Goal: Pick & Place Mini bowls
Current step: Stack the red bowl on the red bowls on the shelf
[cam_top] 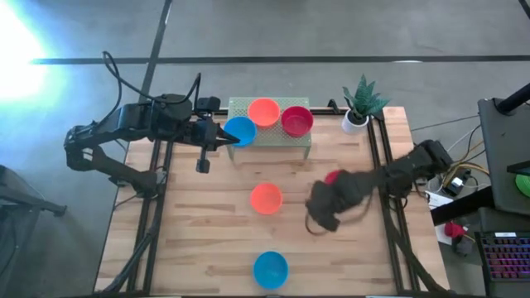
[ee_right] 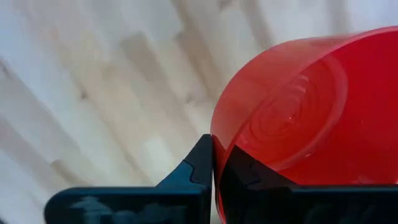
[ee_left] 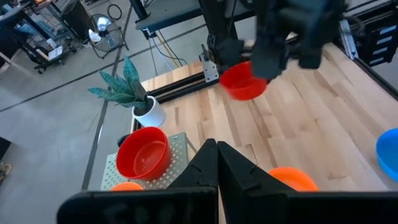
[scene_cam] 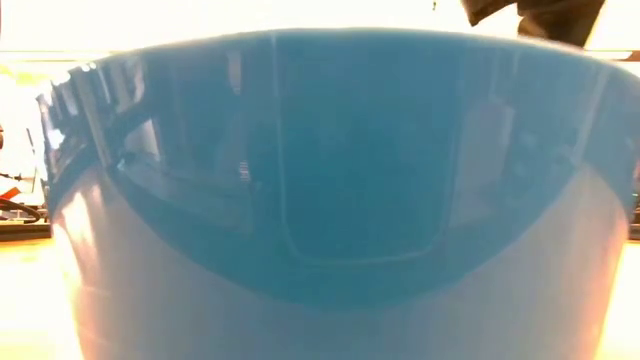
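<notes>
three mini bowls sit on the perforated stand [cam_top: 269,132] at the back of the surface [cam_top: 207,240]: an orange bowl [cam_top: 263,111], a red bowl [cam_top: 296,120] and a blue bowl [cam_top: 240,130] at its left edge, where the left gripper [cam_top: 217,137] hovers well above the rim, jaws pressed together. the right gripper [ee_right: 214,163] pinches another red bowl [ee_right: 311,118], lifted to the stand's front right. a second orange bowl [cam_top: 266,198] and a second blue bowl [cam_top: 270,269], both well in front of the stand, look left to move.

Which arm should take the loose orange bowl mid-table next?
Left. The right gripper is occupied, jaws shut on a red bowl. The left gripper hovers well above the blue bowl on the rack; the orange bowl lies between both.
</notes>
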`<move>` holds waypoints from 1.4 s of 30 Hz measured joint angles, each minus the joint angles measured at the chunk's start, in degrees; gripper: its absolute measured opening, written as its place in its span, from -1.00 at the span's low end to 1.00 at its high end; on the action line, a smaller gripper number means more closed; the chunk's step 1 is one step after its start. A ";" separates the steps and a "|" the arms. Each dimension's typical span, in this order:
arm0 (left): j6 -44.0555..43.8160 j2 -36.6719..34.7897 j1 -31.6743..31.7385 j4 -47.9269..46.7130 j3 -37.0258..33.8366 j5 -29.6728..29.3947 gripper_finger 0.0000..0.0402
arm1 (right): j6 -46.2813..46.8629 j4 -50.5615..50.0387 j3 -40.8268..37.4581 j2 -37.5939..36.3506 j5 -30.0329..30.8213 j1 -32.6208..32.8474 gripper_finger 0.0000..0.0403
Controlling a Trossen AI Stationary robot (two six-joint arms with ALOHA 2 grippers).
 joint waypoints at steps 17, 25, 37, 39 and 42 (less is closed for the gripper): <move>-0.62 0.00 0.13 -0.13 0.00 0.00 -1.00 | -45.89 0.11 16.06 0.11 4.52 -23.87 -0.96; -0.64 0.00 0.15 -0.09 0.00 -0.12 -1.00 | -58.55 2.19 22.83 0.11 7.78 -32.84 -0.96; -0.68 0.00 1.27 0.07 0.00 -0.46 -1.00 | -73.95 2.43 31.66 6.86 6.69 -39.72 -0.96; -1.19 0.00 1.66 0.04 0.00 -0.46 -1.00 | -76.11 1.23 33.25 8.61 6.62 -39.71 -0.96; -1.75 0.00 2.05 0.04 0.00 -0.46 -1.00 | -80.30 -1.36 35.29 10.98 6.60 -39.68 -0.96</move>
